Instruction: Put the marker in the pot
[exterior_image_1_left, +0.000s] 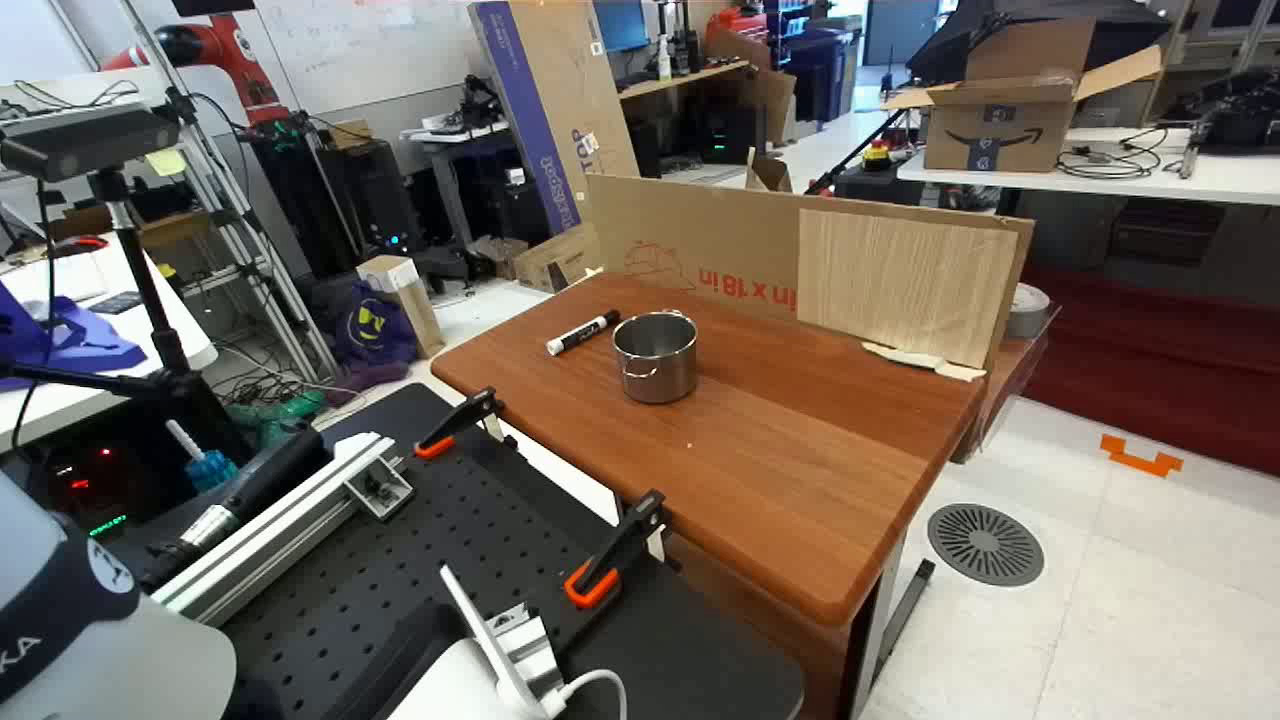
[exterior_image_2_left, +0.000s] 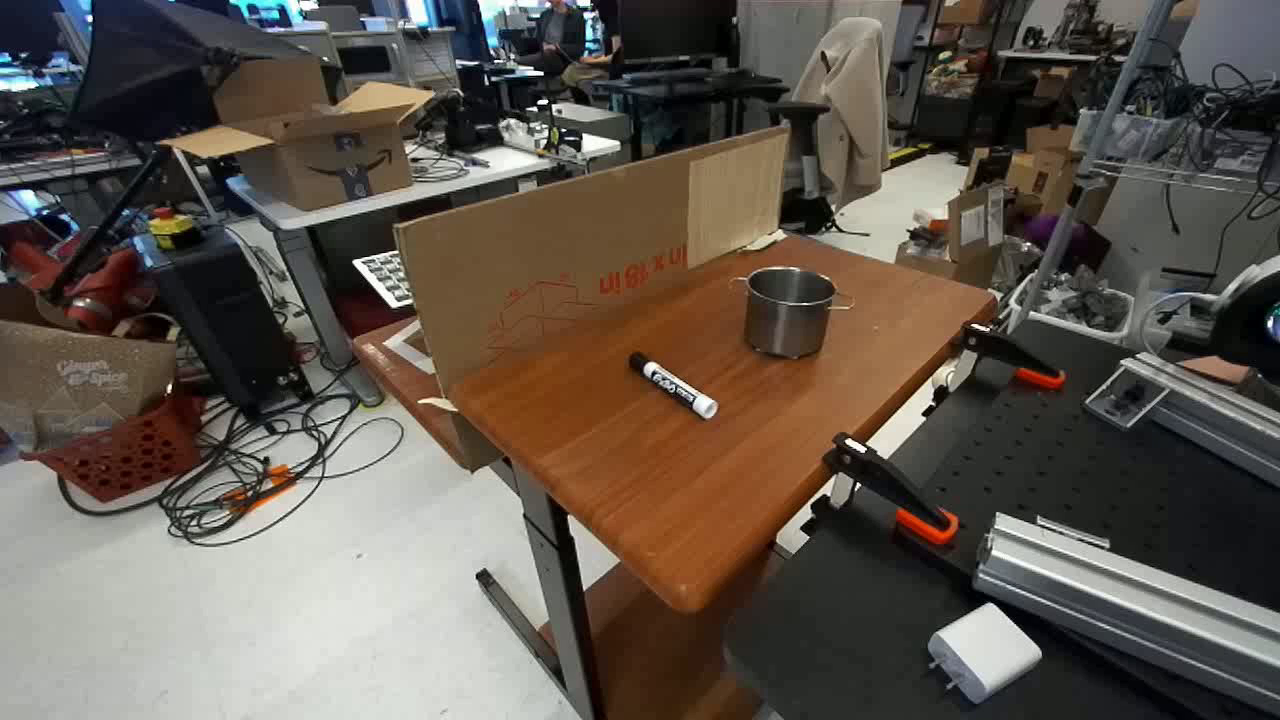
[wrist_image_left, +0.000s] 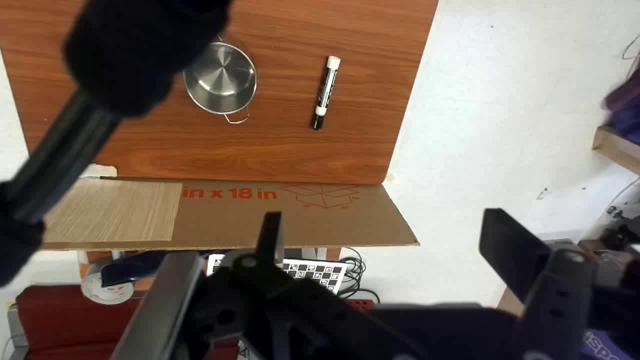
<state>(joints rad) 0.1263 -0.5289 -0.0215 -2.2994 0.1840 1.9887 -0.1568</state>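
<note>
The marker (exterior_image_1_left: 583, 333) lies flat on the brown wooden table. It has a black cap and a black-and-white body with a white end. It also shows in an exterior view (exterior_image_2_left: 673, 385) and in the wrist view (wrist_image_left: 326, 92). The pot (exterior_image_1_left: 655, 360) is round silver metal with thin wire handles and stands upright beside the marker, apart from it. It also shows in an exterior view (exterior_image_2_left: 787, 318) and in the wrist view (wrist_image_left: 220, 82), where nothing is seen inside it. My gripper (wrist_image_left: 384, 217) is open and empty, high above the table. It is out of both exterior views.
A cardboard wall (exterior_image_1_left: 700, 230) stands along the far edge of the wooden table (exterior_image_1_left: 780, 480). Black clamps with orange ends (exterior_image_1_left: 615, 550) grip the edge of the black board beside the table. A black perforated board (exterior_image_2_left: 1050, 440) with metal rails (exterior_image_2_left: 1130, 590) adjoins the table.
</note>
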